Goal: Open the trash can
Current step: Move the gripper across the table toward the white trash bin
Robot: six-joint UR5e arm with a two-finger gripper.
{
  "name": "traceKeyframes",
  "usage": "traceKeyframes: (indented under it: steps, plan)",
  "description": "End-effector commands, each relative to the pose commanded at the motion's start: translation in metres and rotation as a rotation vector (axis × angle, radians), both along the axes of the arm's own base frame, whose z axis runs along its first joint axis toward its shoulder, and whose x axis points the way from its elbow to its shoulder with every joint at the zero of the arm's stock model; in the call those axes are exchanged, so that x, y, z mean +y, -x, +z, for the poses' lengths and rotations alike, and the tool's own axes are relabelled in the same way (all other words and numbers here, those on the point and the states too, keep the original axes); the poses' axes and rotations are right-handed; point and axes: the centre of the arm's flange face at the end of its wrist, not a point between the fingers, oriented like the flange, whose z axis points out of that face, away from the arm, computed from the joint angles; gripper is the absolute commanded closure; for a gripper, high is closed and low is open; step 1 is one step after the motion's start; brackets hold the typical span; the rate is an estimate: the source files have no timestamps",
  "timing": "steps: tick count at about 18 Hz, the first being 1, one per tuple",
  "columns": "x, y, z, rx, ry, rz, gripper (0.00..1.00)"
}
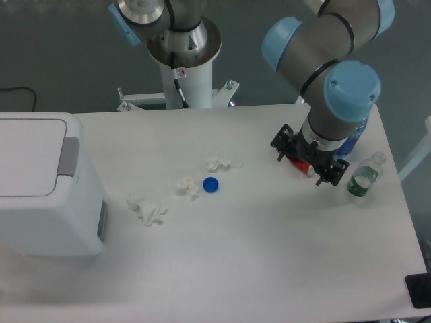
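The trash can [47, 195] is a large white boxy bin at the table's left edge. Its flat lid lies shut, with a grey push-strip [68, 156] along the lid's right side. My gripper [307, 163] hangs over the right part of the table, far from the bin. The fingers show on both sides of the wrist from above, and the jaws stand open. A red object [300, 165] shows just under the gripper.
Three crumpled white tissues [148, 210] [188, 186] [219, 163] and a blue bottle cap [211, 184] lie mid-table. A clear plastic bottle [364, 176] stands at the right, near a blue bottle [355, 140] behind the arm. The robot base [183, 60] stands behind the table.
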Motion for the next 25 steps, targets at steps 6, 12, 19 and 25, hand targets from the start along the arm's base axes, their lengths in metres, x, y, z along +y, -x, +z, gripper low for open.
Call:
traceKeyframes:
  steps: [6,12,19,25]
  plan:
    - [-0.001,-0.009,-0.013,-0.018,0.015,-0.017,0.0]
    - [-0.02,-0.034,-0.033,0.051,-0.021,-0.007,0.0]
    - [-0.021,-0.045,-0.032,0.052,-0.018,0.097,0.0]
    - [0.0,-0.063,0.001,0.059,-0.104,0.249,0.0]
